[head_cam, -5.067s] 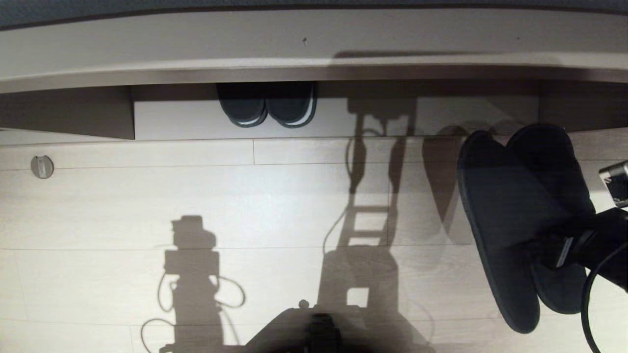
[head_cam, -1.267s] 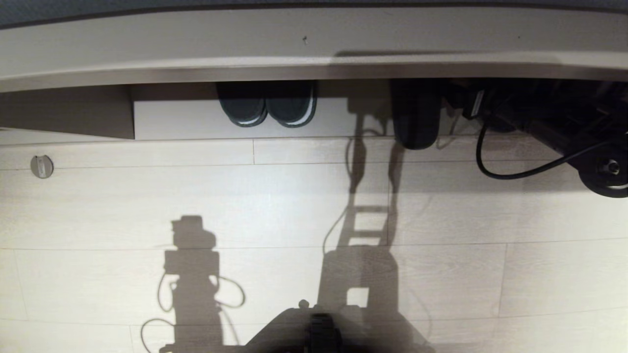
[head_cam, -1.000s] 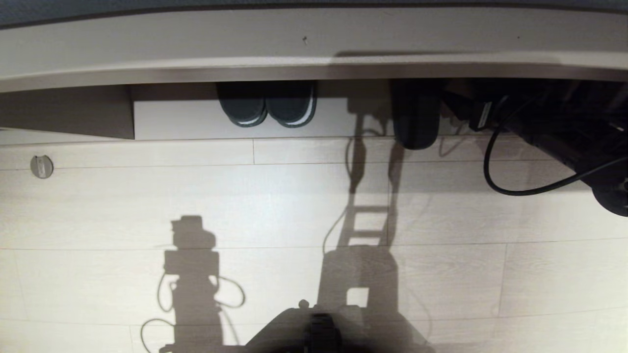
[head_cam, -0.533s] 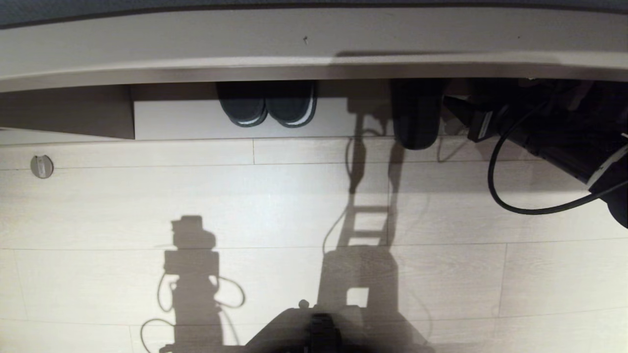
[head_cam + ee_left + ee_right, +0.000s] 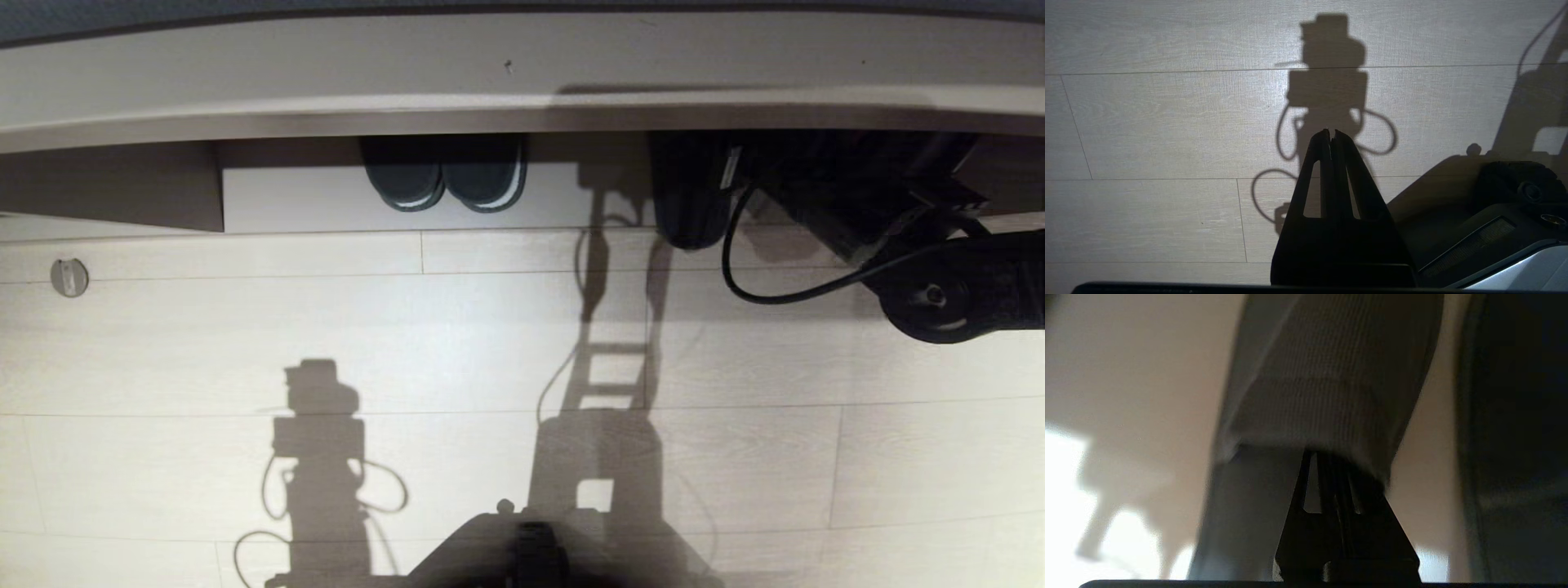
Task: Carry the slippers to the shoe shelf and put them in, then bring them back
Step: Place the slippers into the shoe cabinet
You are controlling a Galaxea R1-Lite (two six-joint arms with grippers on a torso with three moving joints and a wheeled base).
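Observation:
One dark grey-blue slipper (image 5: 690, 208) lies in the shoe shelf (image 5: 310, 200), its heel sticking out over the base board's edge. My right arm (image 5: 939, 286) reaches into the shelf beside it, and the shelf's top board hides the gripper in the head view. In the right wrist view the right gripper (image 5: 1327, 455) is shut, its tips buried in the edge of the ribbed strap (image 5: 1331, 384) of that slipper. A second dark shape (image 5: 1506, 437) lies alongside. My left gripper (image 5: 1332, 132) hangs shut over the floor, parked.
A blacker pair with white sole edging (image 5: 445, 180) stands further left in the shelf. A brown divider (image 5: 114, 188) closes the shelf on the left. A round metal floor stop (image 5: 70, 278) sits on the pale plank floor. My base (image 5: 531, 547) shows at the near edge.
My right arm has swung left, deeper into the shelf and up to the slipper, and its gripper has gone from open to shut. The slipper itself has not moved.

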